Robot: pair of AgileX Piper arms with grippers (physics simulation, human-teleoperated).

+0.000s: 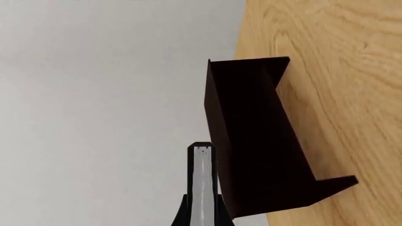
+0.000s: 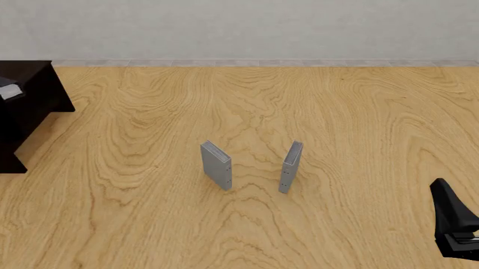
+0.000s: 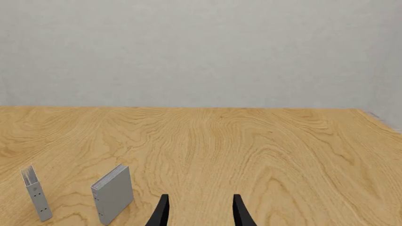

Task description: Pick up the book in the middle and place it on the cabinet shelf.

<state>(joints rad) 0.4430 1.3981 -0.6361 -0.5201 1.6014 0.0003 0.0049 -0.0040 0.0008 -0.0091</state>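
Observation:
The book [image 1: 202, 174] shows edge-on in the left wrist view, with black covers around a white strip of pages. My left gripper [image 1: 202, 214] is shut on it, and only the finger bases show, flanking it at the frame edge. It is held close beside the very dark cabinet shelf [image 1: 257, 141]. In the front view the cabinet [image 2: 33, 95] stands at the far left, and a small pale patch at its left edge looks like the book [image 2: 8, 89]. My right gripper [image 3: 199, 214] is open and holds nothing, low at the near right [image 2: 449, 210].
Two thin grey books [image 2: 216, 165] [image 2: 290, 166] stand upright mid-table with a gap between them. They also appear in the right wrist view as grey books [image 3: 114, 193] [image 3: 35, 192]. A pale wall backs the wooden table [image 2: 337, 112].

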